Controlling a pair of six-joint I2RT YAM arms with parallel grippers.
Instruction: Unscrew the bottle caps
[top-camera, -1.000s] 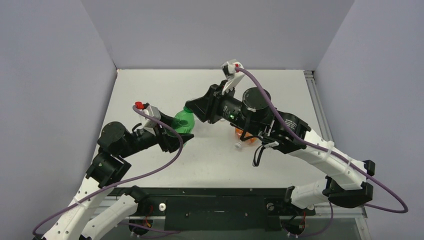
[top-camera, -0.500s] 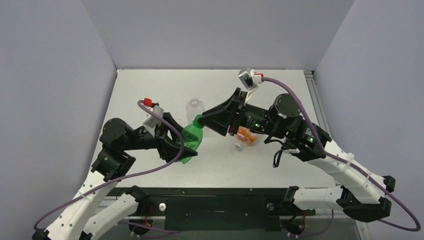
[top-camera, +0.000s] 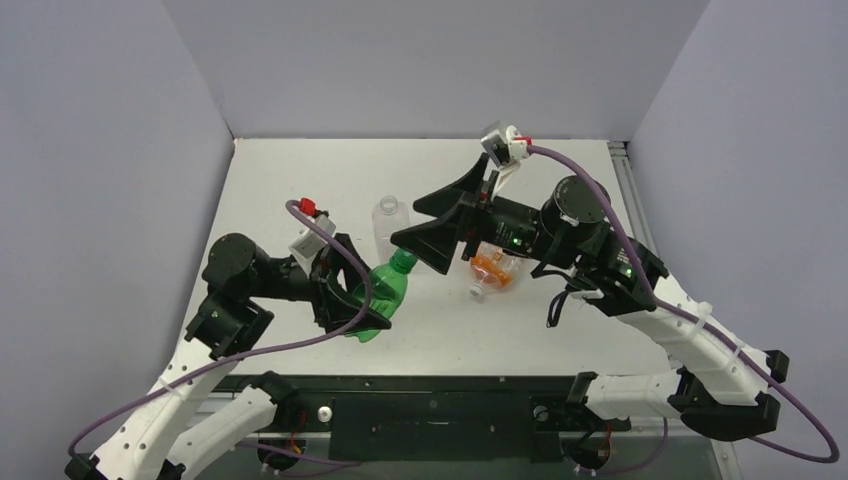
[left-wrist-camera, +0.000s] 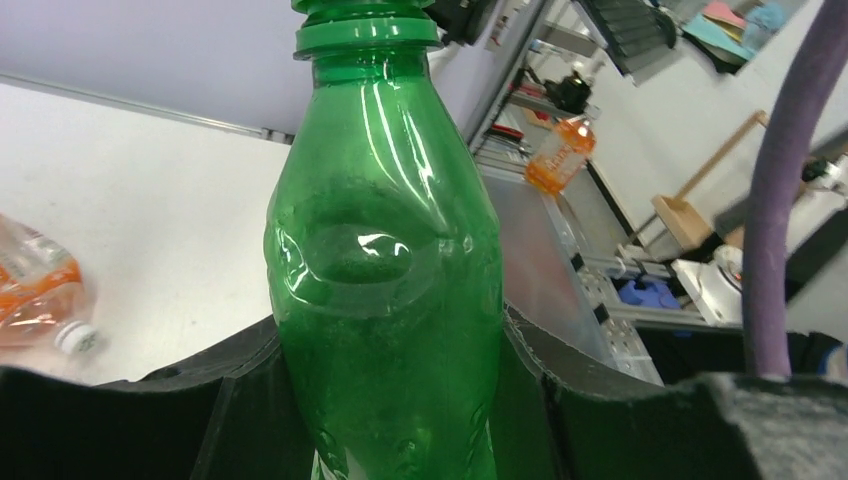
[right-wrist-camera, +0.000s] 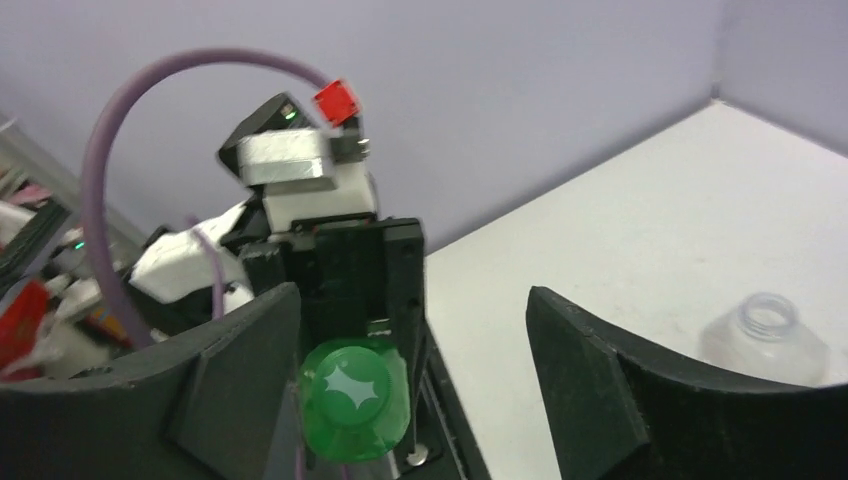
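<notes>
The green bottle (top-camera: 378, 292) (left-wrist-camera: 385, 280) is tilted above the table, with my left gripper (top-camera: 362, 302) (left-wrist-camera: 385, 410) shut on its body. Its green cap (top-camera: 402, 260) (right-wrist-camera: 355, 385) is still on the neck. My right gripper (top-camera: 408, 228) (right-wrist-camera: 410, 380) stands open at the cap, which sits close beside the left finger (right-wrist-camera: 230, 380) and far from the other one. The clear bottle (top-camera: 388, 218) (right-wrist-camera: 765, 335) stands behind with an open neck and no cap on it. The orange bottle (top-camera: 492, 268) (left-wrist-camera: 35, 290) lies on its side, its white cap (top-camera: 476, 292) (left-wrist-camera: 75, 338) on.
The white table (top-camera: 300, 180) is closed in by grey walls on three sides. A black rail (top-camera: 430, 400) with the arm bases runs along the near edge. Purple cables loop over both wrists.
My right gripper was shut on the green cap and has now opened and drawn back slightly. The left gripper has moved the green bottle a little toward the near edge.
</notes>
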